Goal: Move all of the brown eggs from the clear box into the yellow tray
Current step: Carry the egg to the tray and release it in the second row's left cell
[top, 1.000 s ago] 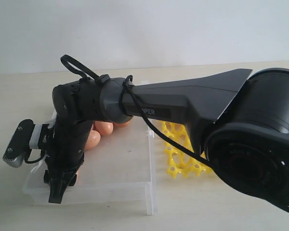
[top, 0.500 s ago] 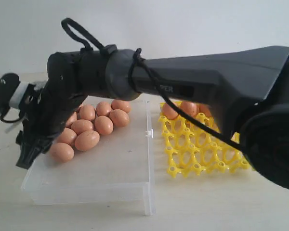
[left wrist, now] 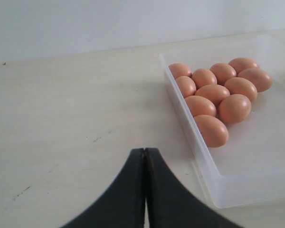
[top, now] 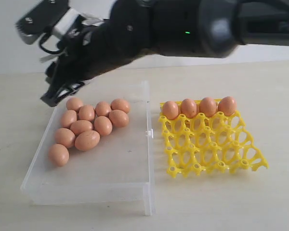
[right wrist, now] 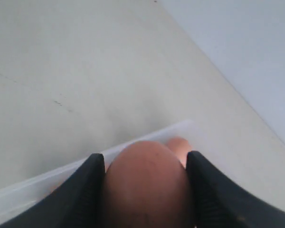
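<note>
Right gripper [right wrist: 145,160] clamped on one brown egg [right wrist: 145,187], held high above clear box [top: 115,163] toward table's [top: 231,202] left edge, presumably clearing its wall for transfer to yellow tray [top: 207,144].

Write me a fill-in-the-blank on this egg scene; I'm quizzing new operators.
The yellow tray holds ___ brown eggs.
The right end effector is ___ on a brown egg.
The left end effector, closed, holds ___.
___ eggs lie in the clear box.
Missing: four; shut; nothing; eleven.
</note>
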Controlling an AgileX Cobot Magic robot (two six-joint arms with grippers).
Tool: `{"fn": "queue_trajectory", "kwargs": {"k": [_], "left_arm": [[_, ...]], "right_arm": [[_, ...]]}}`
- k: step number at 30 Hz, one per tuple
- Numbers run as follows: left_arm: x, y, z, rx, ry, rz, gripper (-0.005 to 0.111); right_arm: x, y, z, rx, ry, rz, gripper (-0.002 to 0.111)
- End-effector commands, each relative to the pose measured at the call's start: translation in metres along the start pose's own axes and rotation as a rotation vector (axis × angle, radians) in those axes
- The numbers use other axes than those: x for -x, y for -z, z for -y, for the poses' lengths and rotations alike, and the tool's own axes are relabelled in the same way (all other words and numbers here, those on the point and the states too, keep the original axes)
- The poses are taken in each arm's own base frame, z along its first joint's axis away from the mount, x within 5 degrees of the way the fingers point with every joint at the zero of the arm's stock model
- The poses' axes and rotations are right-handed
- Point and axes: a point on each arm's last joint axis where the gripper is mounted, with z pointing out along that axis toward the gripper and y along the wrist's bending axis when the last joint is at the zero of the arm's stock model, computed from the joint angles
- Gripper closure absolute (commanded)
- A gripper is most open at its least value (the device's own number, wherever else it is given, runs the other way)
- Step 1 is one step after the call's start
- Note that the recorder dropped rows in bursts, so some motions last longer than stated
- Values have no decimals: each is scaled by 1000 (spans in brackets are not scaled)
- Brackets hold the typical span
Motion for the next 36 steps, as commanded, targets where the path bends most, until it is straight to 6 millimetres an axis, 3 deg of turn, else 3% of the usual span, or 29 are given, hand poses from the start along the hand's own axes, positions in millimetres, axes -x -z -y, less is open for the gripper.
{"fn": "queue_trajectory", "kwargs": {"k": [1,7,10,14,22,36], "left_arm": [[2,1,0,-3,0,19,107],[2,1,0,-3,0,19,107],[2,1,0,-3,0,19,107],[2,1,0,-3,0,19,107],[2,1,0,-3,0,19,107],[2,1,0,-3,0,19,107]], "right_arm": [[-39,36,21,-178,-164,94,108],[-105,65,47,-351,-462,86,108],[-131,66,57,-390,-631,53,108],[-151,57,64,-396,-663,-11,108],[-181,33,61,-399,-774,-91,108],[-190,27,64,-424,-815,-86,108]]}}
